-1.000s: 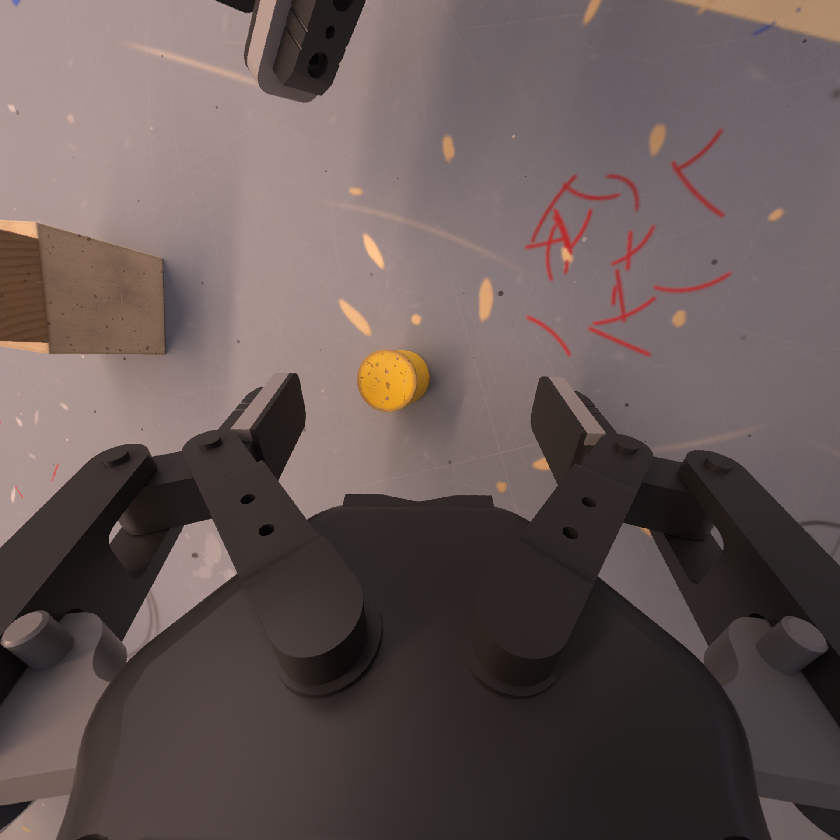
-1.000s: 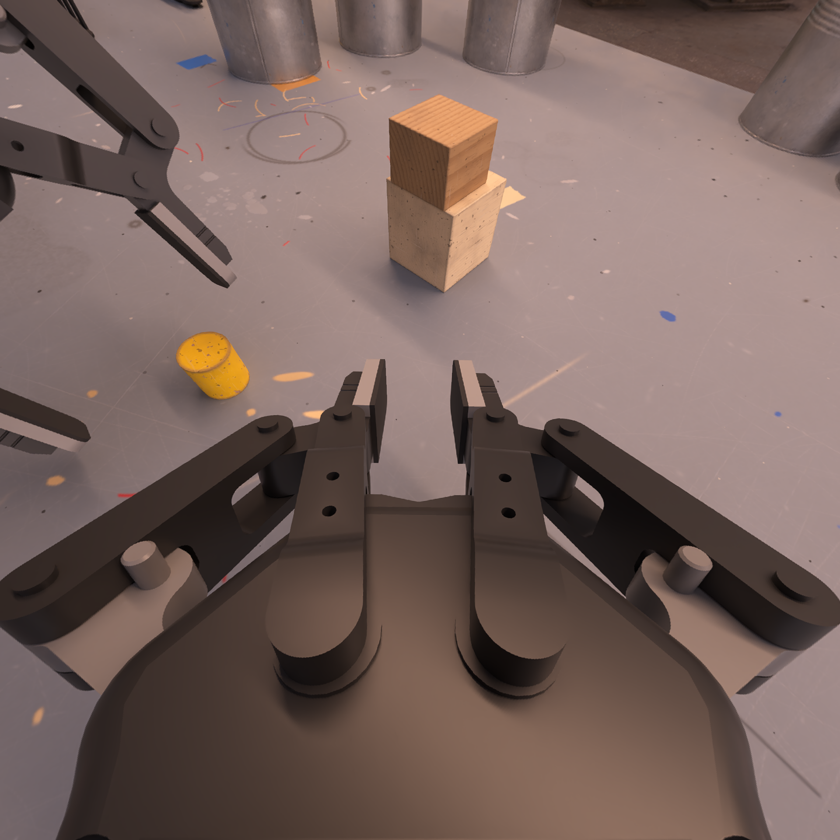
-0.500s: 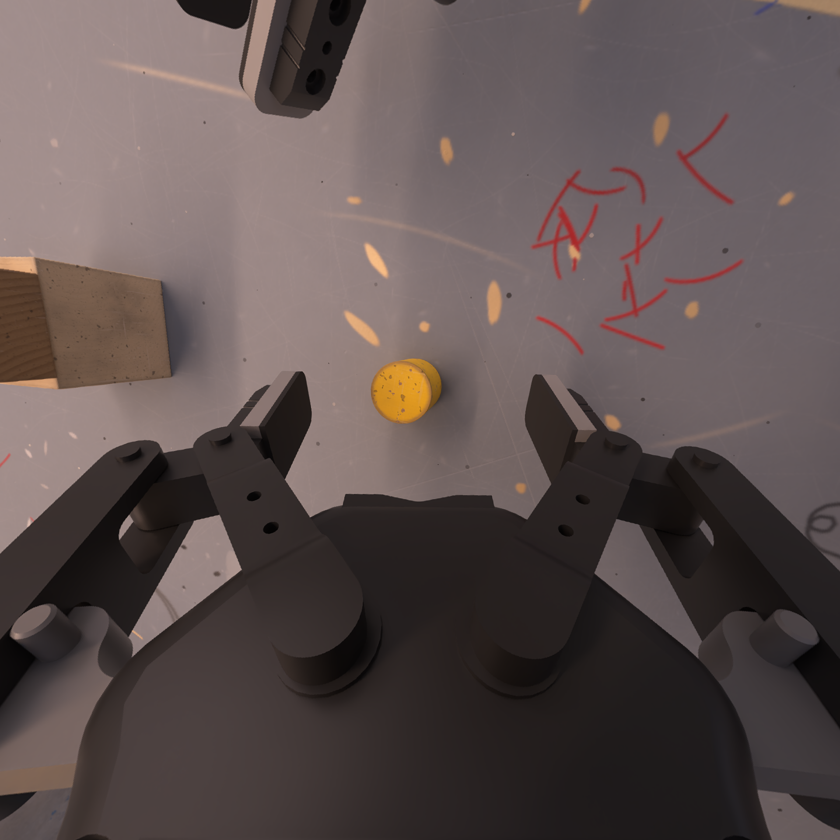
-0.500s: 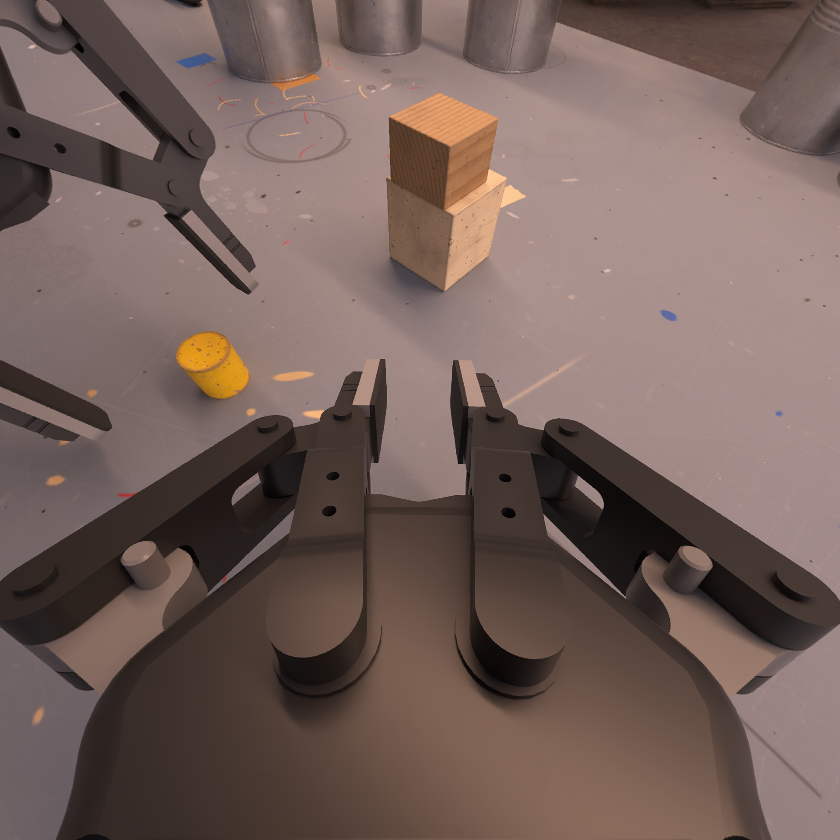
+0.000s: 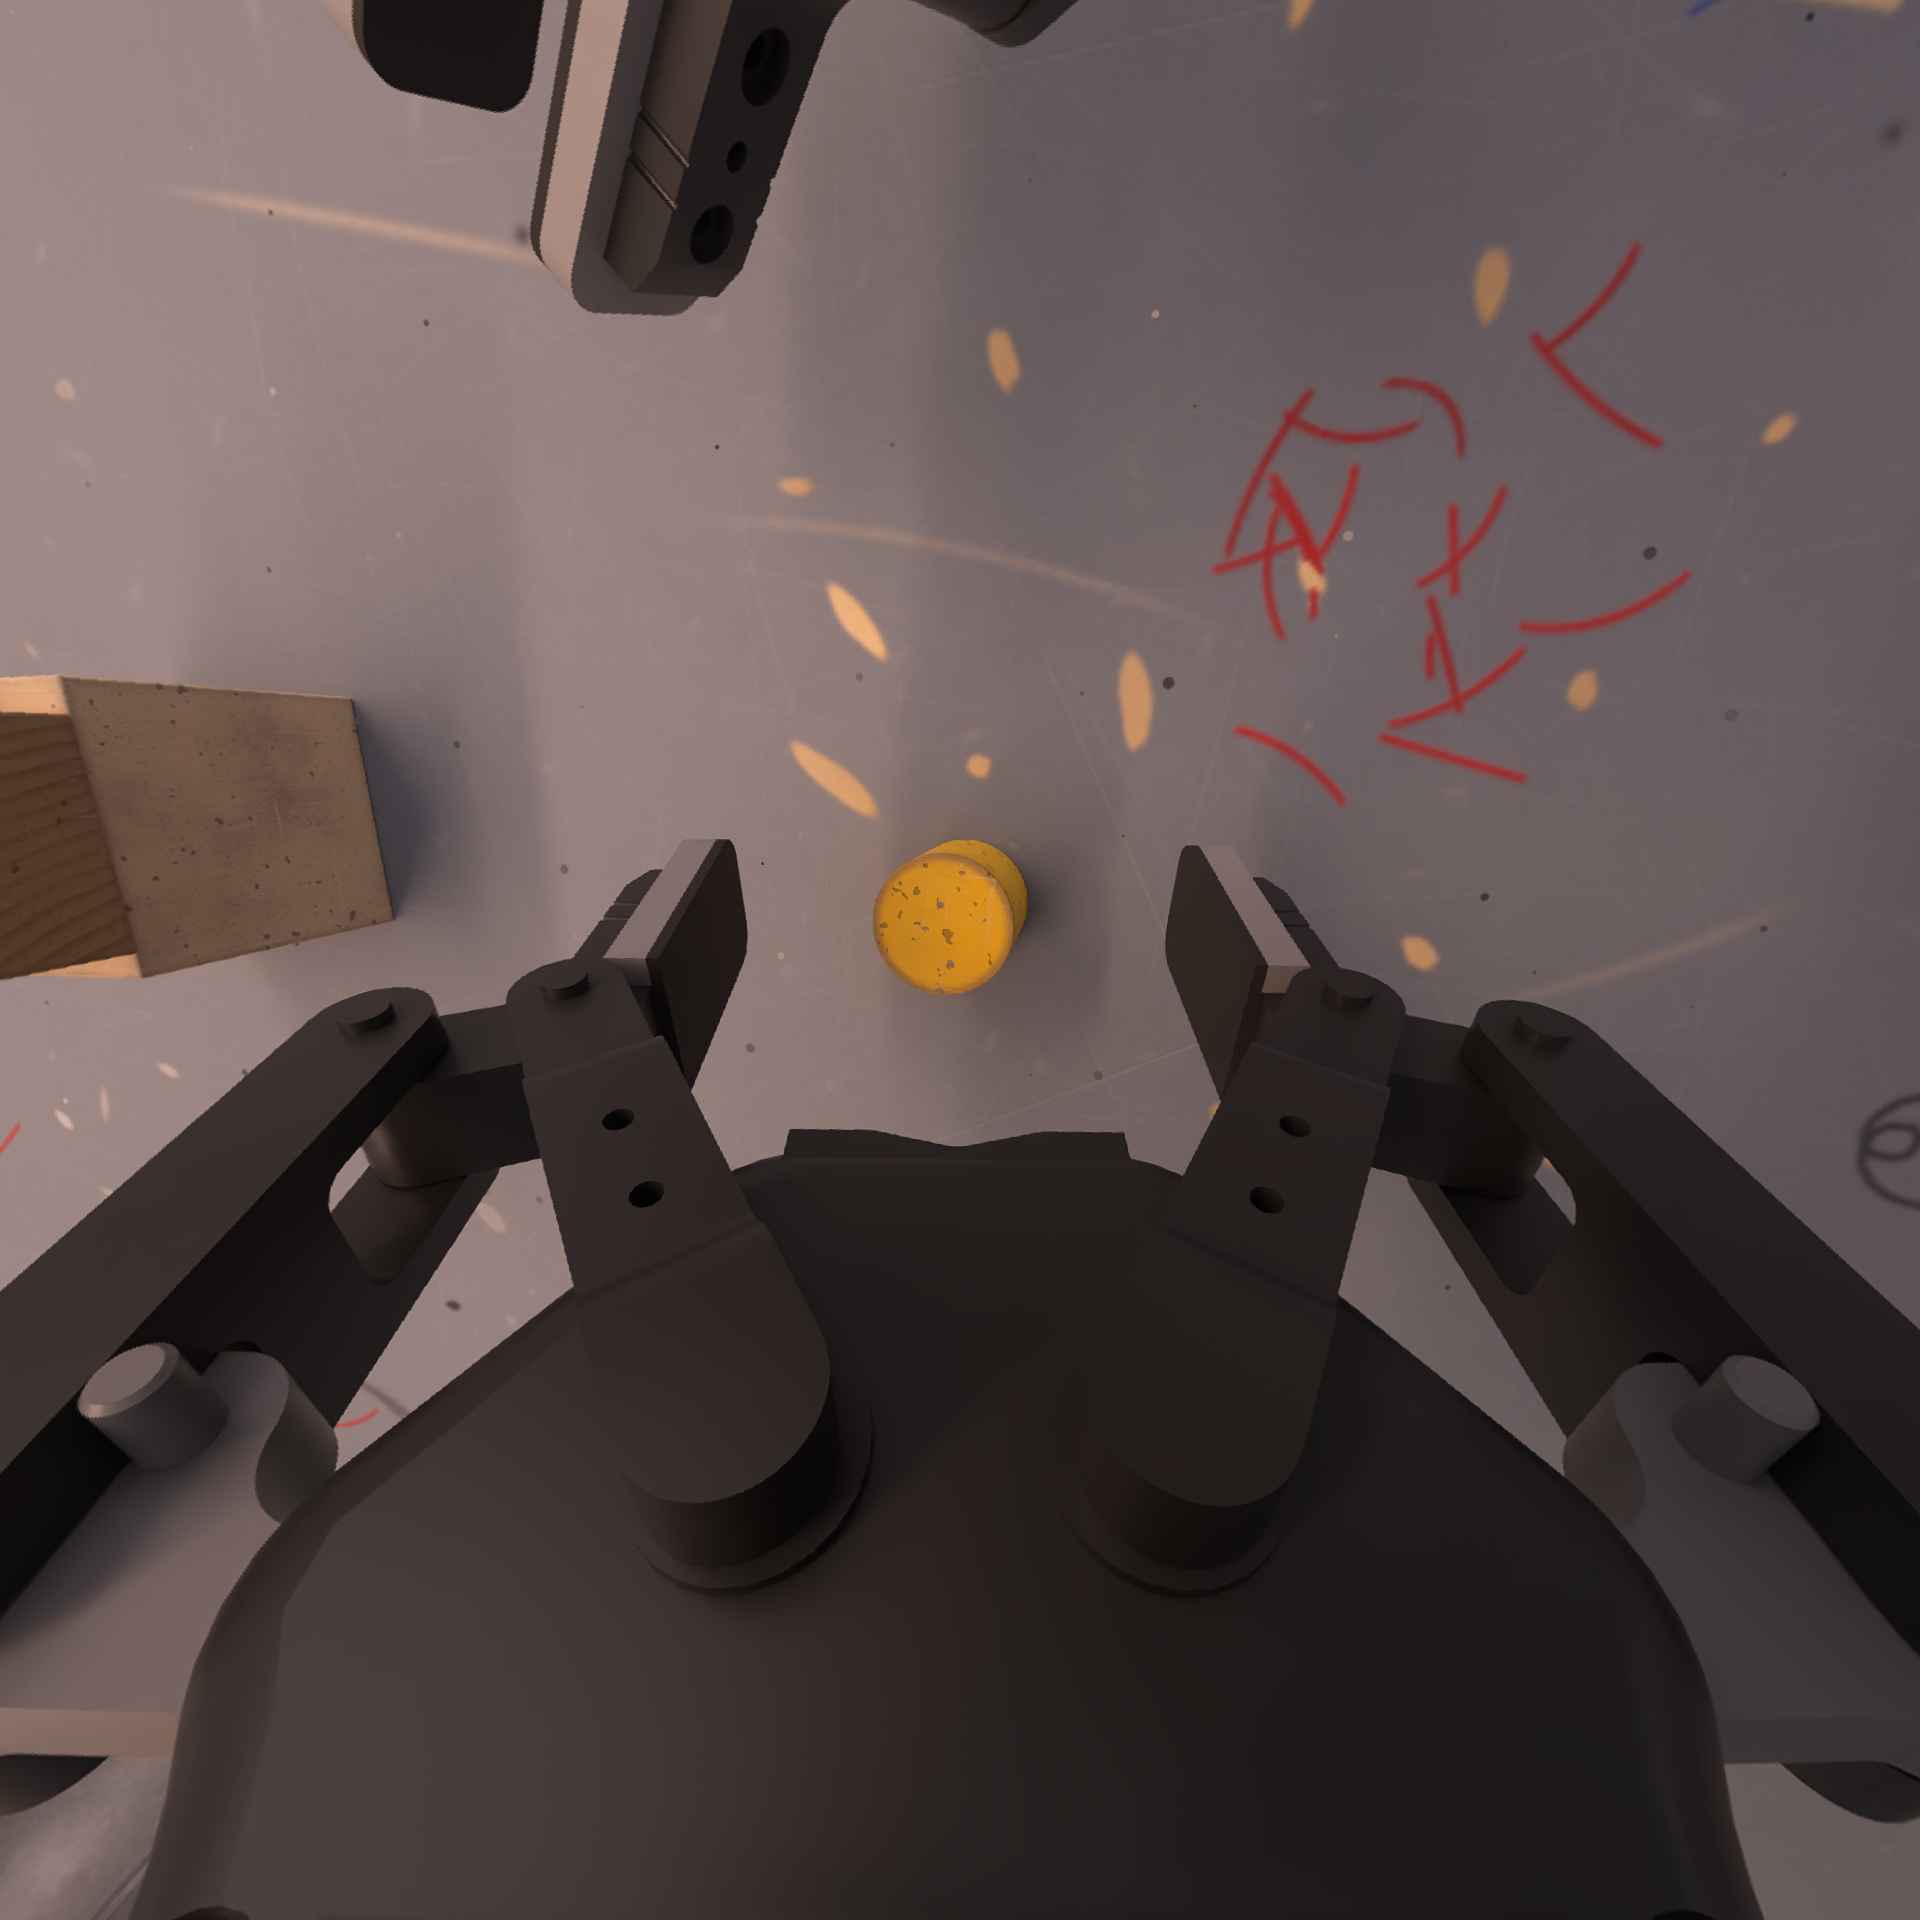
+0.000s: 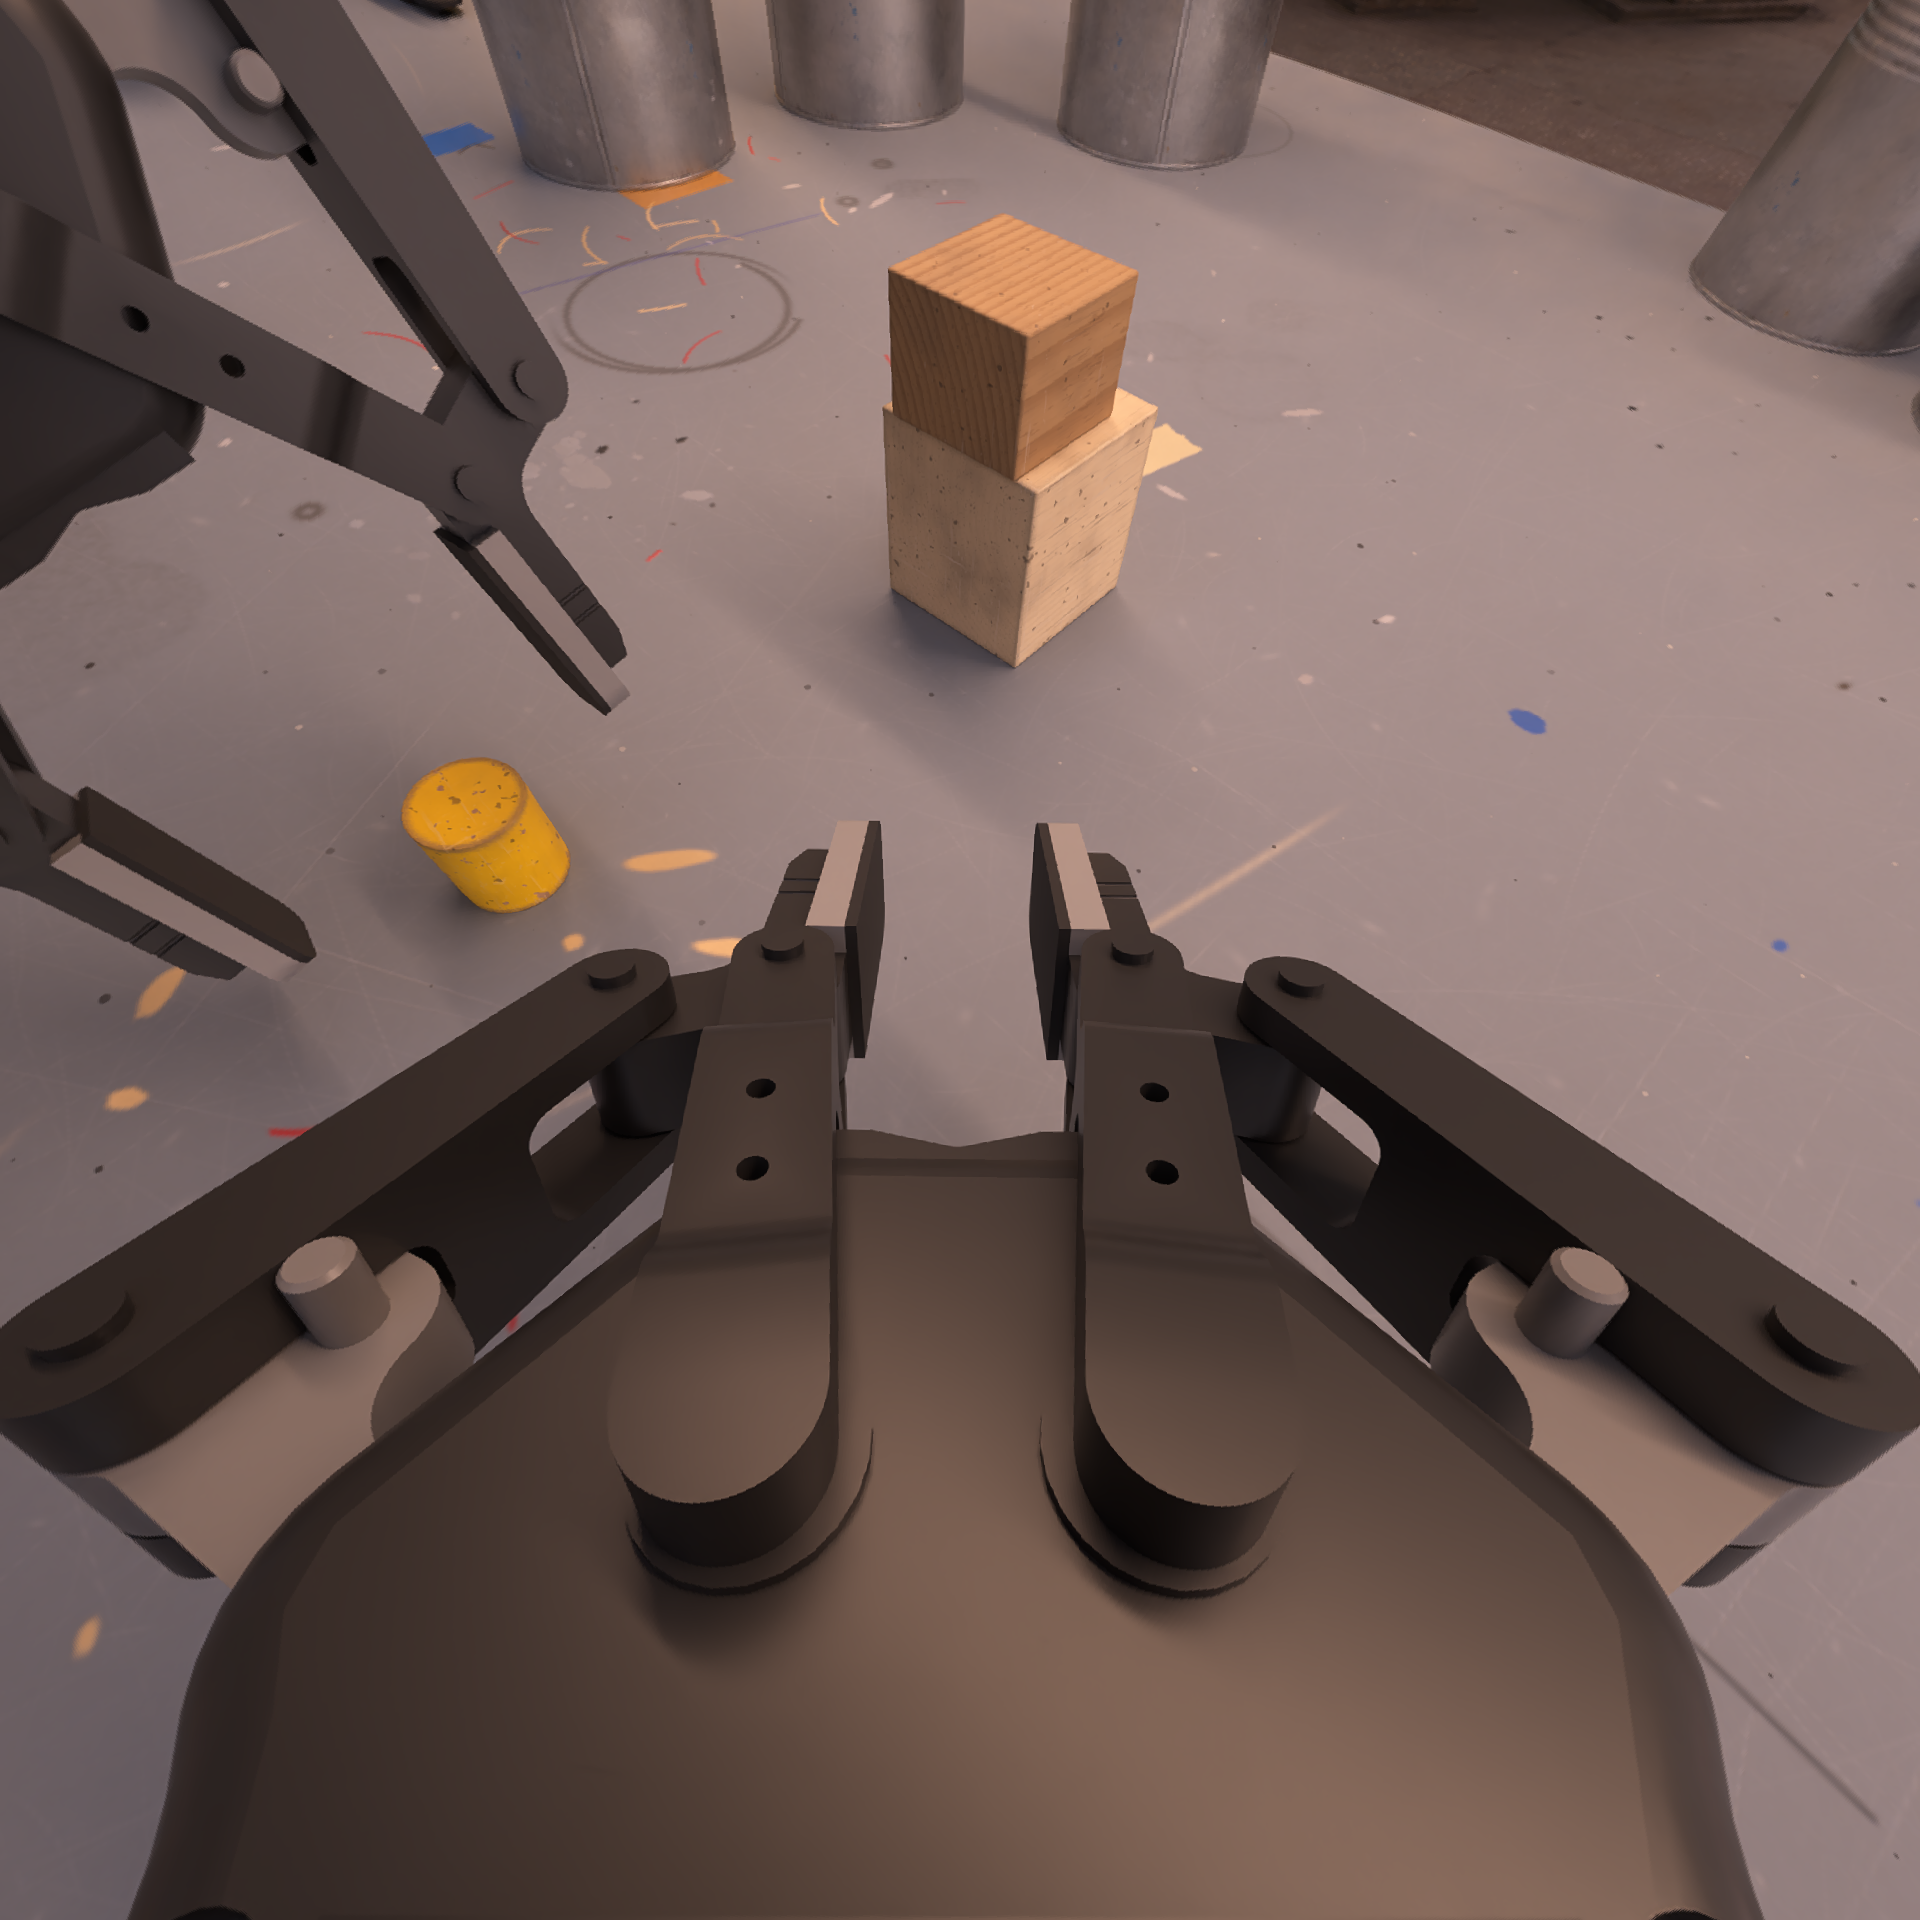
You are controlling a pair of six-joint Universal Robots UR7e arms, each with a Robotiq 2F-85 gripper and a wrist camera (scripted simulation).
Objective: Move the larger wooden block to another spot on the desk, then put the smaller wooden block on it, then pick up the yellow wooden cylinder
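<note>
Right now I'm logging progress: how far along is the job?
Done: small block sits on the big block. In hand: open left gripper hangs over the cylinder, not touching. Left: grasp and lift it. Right gripper holds nothing.

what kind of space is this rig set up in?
Probably a workshop bench or messy test desk: a grey desk flecked with paint and red scribbles, metal cans at the back, wooden blocks stacked.

yellow cylinder (image 5: 948, 920): desk bare all round | nearest obstacle: stacked blocks (image 6: 1013, 457), well apart
</note>
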